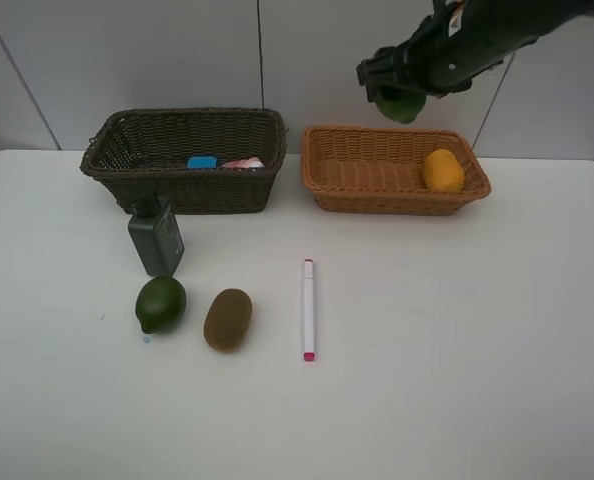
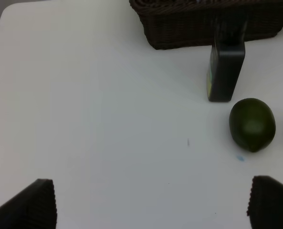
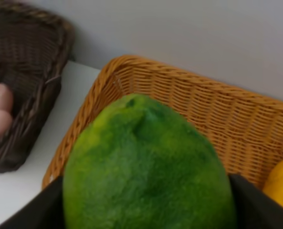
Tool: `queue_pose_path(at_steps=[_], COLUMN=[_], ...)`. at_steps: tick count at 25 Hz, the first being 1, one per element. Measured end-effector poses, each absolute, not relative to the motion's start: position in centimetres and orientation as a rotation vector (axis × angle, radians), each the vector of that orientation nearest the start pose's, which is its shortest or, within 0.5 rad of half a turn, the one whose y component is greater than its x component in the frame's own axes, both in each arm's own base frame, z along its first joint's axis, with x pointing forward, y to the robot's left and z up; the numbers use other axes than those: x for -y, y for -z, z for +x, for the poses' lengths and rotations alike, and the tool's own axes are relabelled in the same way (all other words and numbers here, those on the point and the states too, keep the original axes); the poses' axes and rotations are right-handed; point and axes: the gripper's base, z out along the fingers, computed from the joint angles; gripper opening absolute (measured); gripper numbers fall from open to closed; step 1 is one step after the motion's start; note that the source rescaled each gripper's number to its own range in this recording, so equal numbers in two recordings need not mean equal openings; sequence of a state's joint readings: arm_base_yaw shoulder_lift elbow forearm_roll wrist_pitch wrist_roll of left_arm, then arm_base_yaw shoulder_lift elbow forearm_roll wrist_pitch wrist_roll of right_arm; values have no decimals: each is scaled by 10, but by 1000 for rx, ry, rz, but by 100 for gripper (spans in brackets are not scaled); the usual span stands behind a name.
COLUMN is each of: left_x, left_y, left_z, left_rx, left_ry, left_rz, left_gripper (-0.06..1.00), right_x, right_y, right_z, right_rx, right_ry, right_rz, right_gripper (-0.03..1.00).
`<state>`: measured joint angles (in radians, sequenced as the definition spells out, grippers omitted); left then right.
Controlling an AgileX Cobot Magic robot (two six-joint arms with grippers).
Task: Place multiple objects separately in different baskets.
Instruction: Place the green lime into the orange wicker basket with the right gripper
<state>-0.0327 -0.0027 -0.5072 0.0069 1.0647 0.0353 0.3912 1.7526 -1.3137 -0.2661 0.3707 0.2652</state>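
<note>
My right gripper hangs high above the light orange-tan basket, shut on a green round fruit. An orange mango lies in that basket's right end. In the dark brown basket lie a blue eraser and a pink bottle. On the table stand a dark green bottle, another green round fruit, a brown kiwi and a white-pink marker. My left gripper is open over bare table, near the bottle and fruit.
The white table ends at a pale wall behind the baskets. The two baskets stand side by side at the back with a narrow gap between them.
</note>
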Motion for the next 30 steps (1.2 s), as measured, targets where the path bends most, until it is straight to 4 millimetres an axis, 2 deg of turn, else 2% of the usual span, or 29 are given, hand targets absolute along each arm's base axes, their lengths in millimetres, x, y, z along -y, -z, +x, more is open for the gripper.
queue_pose_path(at_steps=[6, 10, 13, 19, 30], left_x=[-1, -1, -1, -1, -1], left_y=[-279, -279, -279, -279, -279], left_z=[-6, -6, -6, -6, -6], left_rx=[-2037, -2037, -2037, -2037, -2037], left_ry=[-10, -10, -10, -10, -10], left_rz=[69, 69, 69, 69, 69], left_gripper=[100, 100, 100, 100, 100], right_x=[-136, -137, -135, -139, -139], right_y=[-214, -186, -172, -170, -166], right_z=[402, 413, 421, 437, 438], right_rx=[-2305, -2310, -2317, -2294, -2322], right_ry=[-105, -121, -121, -122, -108], right_rz=[-329, -331, -323, -321, -320], right_gripper=[64, 64, 64, 64, 64])
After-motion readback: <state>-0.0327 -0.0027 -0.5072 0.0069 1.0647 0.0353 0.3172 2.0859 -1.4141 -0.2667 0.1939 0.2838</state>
